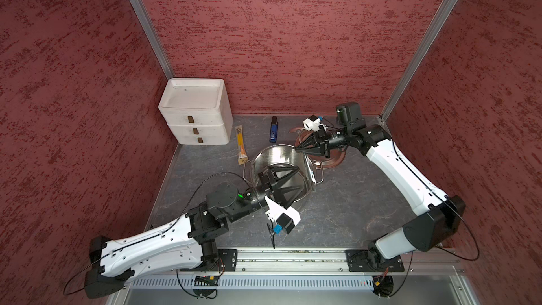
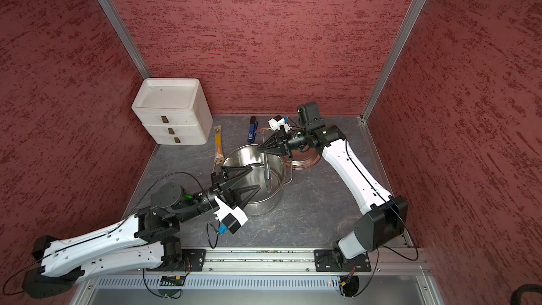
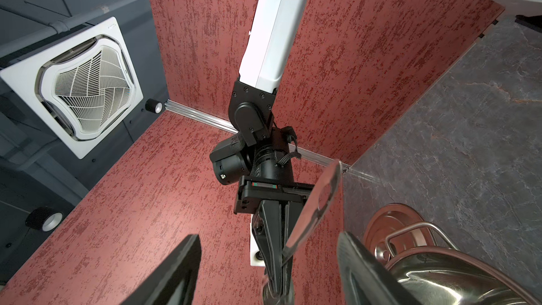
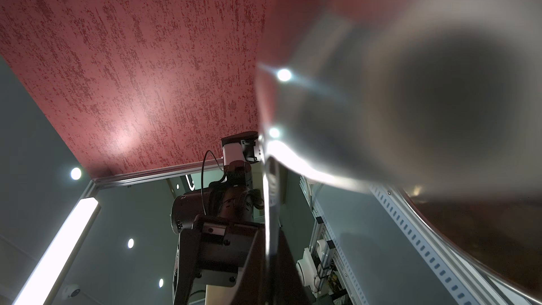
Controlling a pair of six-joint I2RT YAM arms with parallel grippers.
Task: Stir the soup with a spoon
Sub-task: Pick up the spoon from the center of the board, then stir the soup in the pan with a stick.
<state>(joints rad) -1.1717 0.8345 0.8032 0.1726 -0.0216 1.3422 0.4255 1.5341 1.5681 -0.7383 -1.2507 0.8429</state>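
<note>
We are looking down on a grey stone-patterned tabletop [image 1: 352,200]. A large shiny steel stockpot with two wire loop handles [image 1: 275,156] [image 2: 243,156] is standing near the middle of it, its inner wall catching the light in both top views.

The right gripper [image 1: 296,149] [image 2: 258,148] is reaching in from the far right and hanging over the stockpot's far rim. Its jaws are pressed together on the thin flat handle of a long slim metal ladle [image 2: 267,171] [image 1: 308,167]. We are seeing the ladle's handle end reaching out from that grip above the stockpot, close to its right side, with the round bowl at the other end, behind the grip by the right wrist camera. In the right wrist view the ladle [image 4: 271,215] is running out between the closed fingers, its bowl looming blurred.

The left gripper [image 1: 298,178] [image 2: 255,177] is hovering over the stockpot's near-left side, its two black fingers spread wide and gripping nothing.

A flat round steel lid with a centre knob [image 1: 333,160] is lying just beside the stockpot on the far right, partly under the right wrist.

In the far left corner a white three-drawer chest [image 1: 195,112] is standing. To its right a narrow orange-yellow packaged stick [image 1: 241,145] and a small blue and black gadget [image 1: 273,132] are lying apart.
</note>
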